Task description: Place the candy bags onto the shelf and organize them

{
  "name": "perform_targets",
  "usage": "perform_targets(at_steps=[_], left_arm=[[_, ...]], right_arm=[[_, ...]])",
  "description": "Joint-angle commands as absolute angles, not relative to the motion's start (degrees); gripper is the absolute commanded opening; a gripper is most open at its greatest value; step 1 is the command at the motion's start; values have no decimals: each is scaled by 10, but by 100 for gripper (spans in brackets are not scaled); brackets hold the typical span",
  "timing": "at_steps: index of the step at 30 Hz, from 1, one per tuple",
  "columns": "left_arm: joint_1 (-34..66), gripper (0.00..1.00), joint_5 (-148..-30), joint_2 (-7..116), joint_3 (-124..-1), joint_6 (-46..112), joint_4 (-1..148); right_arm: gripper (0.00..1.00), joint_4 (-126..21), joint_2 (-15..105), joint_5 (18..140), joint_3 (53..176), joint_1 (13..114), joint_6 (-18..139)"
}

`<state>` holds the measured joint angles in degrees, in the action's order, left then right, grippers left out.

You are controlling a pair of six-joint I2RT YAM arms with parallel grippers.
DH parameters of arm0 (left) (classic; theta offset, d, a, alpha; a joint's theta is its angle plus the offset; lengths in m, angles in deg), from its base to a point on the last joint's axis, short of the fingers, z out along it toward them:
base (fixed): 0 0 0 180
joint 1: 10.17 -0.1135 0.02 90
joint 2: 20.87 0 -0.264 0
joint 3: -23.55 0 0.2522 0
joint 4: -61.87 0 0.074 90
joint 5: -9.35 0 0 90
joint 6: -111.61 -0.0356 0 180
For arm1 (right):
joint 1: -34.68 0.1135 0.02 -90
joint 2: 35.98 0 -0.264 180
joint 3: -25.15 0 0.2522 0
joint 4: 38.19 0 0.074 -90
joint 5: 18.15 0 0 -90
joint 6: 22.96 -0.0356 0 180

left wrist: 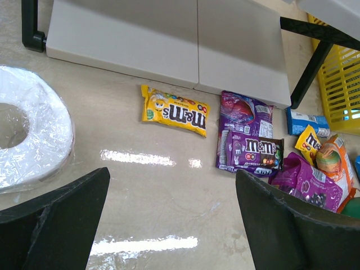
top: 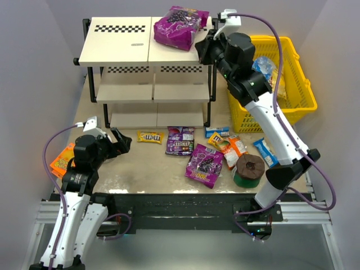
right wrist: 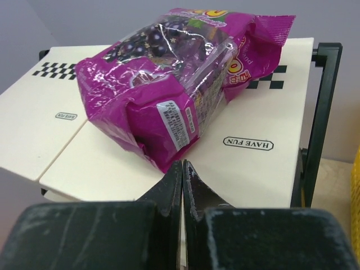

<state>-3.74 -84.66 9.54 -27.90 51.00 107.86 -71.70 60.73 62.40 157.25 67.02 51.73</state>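
- Shelf (top: 118, 42) is standing at far side of desk (top: 140, 174); three cream tiers, checkered edge strips, black tube frame.
- Lg purple bag (right wrist: 169, 84) is lying on top tier, right-hand board, set at an angle, label end facing the right wrist cam.
- Right tool (right wrist: 183, 185) is hanging over front right corner of top tier. Fingers are pressing flat together w/ nothing btwn them. Tips are sitting just beside the bag's near end; contact w/ bag cannot be told.
- Left tool (left wrist: 174, 225) is hovering low over left part of desk, fingers spread wide, gripping nothing, facing the loose pkts.
- Second lg purple bag (top: 204, 165) is lying flat on desk, front centre-right, well apart from shelf.
- Dark-purple pkt (top: 180, 140) is lying near foot of shelf; yellow pkt (top: 150, 136) is lying just left of it, apart from it.
- Small blue pkt (top: 216, 131) is lying by the shelf's right leg; orange pkt (top: 232, 149) is lying next to it, overlapping a small yellow one.
- Another blue pkt (top: 265, 152) is lying farther right, by the right arm.
- Yellow basket (top: 298, 67) is sitting right of shelf; contents unclear.
- Flat orange box (top: 61, 160) is lying at desk's left edge, partly under the left arm.
- Round brown-and-green item (top: 249, 169) is sitting on desk beside second lg purple bag.
- White wrapped ring (left wrist: 28, 135) is lying on desk beneath the left tool.
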Motion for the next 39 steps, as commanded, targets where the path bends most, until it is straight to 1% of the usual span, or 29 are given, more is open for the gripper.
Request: perform_targets(at_steps=[1,4,5,7,8,9,11,15,22,25,26,28,29,30,31,32,39], left_arm=[[-36,100,-844,94,-277,511,1059],[-37,100,-845,94,-277,511,1059],[-37,100,-844,94,-277,511,1058],[-37,100,-845,94,-277,511,1059],[-37,100,-845,94,-277,511,1059],[-38,100,-844,93,-277,510,1060],[-37,100,-843,90,-277,511,1060],[-37,100,-842,87,-277,511,1060],[-37,100,-842,91,-277,511,1060],[-37,100,-841,91,-277,511,1060],[-37,100,-841,91,-278,511,1060],[-37,99,-841,92,-277,511,1059],[-37,99,-842,92,-277,511,1060],[-37,99,-841,92,-277,511,1059],[-37,100,-841,93,-277,511,1059],[-37,99,-842,93,-277,511,1059],[-37,99,-841,94,-277,511,1059]], right_arm=[[0,-683,557,635,1556,672,527],[0,-680,553,662,1551,670,525],[14,-681,555,674,1554,670,523],[32,-675,558,705,1555,670,525],[44,-661,560,717,1550,670,525],[47,-658,561,736,1550,671,527],[50,-653,569,754,1551,670,528],[51,-655,589,772,1569,670,538],[50,-665,640,781,1624,669,547],[43,-659,648,777,1627,669,547],[37,-658,649,774,1627,670,546],[31,-660,649,762,1623,669,547],[23,-659,647,760,1620,669,549],[19,-658,645,759,1617,669,550],[7,-655,642,755,1609,668,549],[1,-652,637,755,1605,665,549],[0,-644,601,745,1568,645,541]])
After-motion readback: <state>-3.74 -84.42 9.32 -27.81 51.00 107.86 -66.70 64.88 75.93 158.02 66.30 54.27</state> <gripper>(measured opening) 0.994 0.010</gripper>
